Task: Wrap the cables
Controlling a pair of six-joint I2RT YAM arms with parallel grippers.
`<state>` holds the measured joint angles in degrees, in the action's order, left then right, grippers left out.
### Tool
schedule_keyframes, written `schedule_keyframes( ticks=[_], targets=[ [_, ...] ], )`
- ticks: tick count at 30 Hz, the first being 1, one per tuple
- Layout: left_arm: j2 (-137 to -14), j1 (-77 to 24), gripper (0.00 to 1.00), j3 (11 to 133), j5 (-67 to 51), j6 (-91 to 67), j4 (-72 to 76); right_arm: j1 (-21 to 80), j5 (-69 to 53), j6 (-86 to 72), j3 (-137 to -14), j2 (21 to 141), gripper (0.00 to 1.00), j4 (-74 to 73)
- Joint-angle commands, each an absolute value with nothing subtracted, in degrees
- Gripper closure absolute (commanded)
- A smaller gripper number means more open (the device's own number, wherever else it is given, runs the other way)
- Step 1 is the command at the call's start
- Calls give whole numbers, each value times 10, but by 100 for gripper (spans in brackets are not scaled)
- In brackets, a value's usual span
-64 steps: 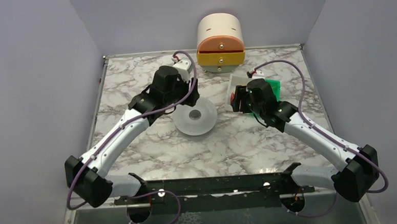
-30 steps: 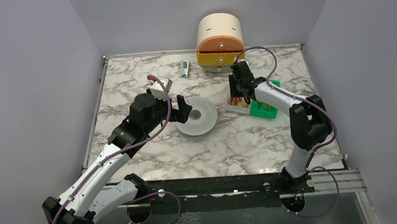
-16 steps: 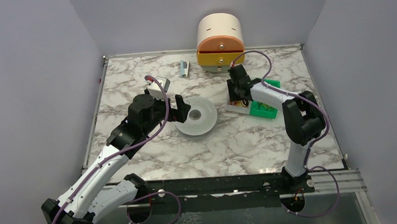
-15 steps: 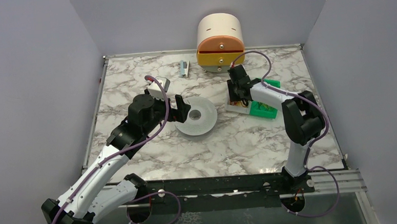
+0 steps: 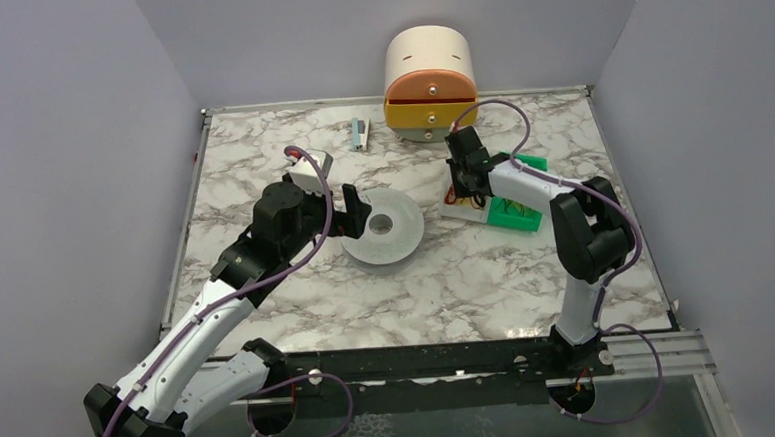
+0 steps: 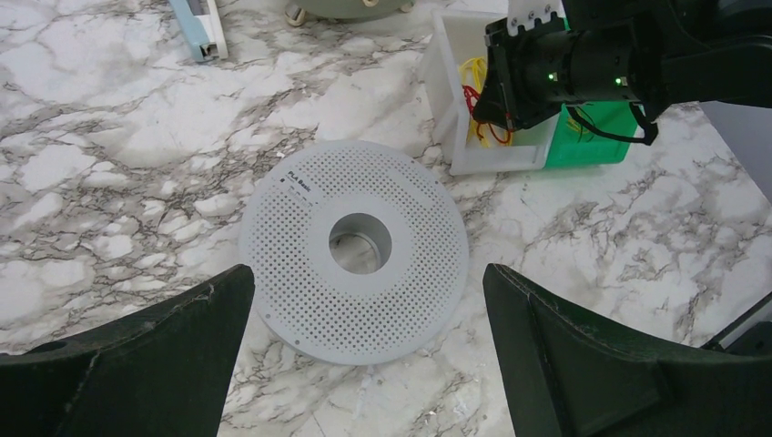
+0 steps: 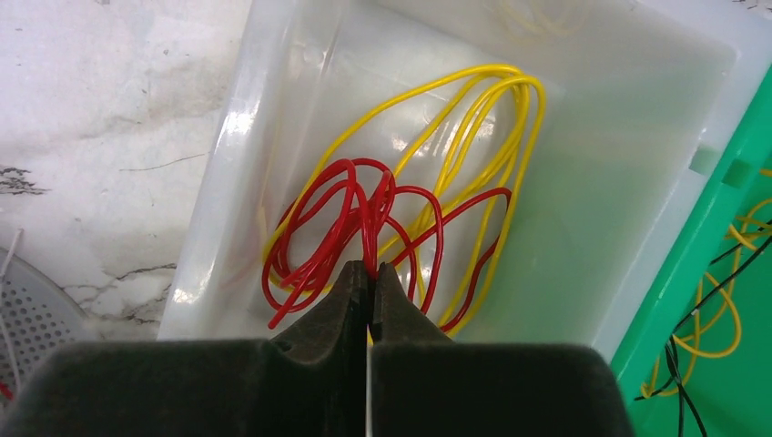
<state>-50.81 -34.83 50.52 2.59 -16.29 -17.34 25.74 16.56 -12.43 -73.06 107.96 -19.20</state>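
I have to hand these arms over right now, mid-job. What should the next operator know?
Grippers: right gripper is shut on the red cables; left gripper is open and empty beside the perforated white disc.
Things: the red cables lie in the white bin, tangled with yellow wires.
Done: cable pinched.
Left: lift it out and wrap it.

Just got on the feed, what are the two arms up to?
The right gripper is down in the white bin, jaws shut on a strand of the red cables, which lie tangled with yellow wires. The left gripper hovers open above the perforated white spool on the marble table. The spool looks bare.
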Motion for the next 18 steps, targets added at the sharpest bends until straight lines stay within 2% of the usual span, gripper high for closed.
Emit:
schedule_keyframes(
  ticks=[1, 18],
  targets=[
    [-512, -341, 1, 499, 35, -166, -172, 254, 161, -129, -748, 1034, 99, -196],
    [-527, -330, 1, 496, 40, -170, -176, 254, 183, -160, -660, 873, 99, -142]
  ],
)
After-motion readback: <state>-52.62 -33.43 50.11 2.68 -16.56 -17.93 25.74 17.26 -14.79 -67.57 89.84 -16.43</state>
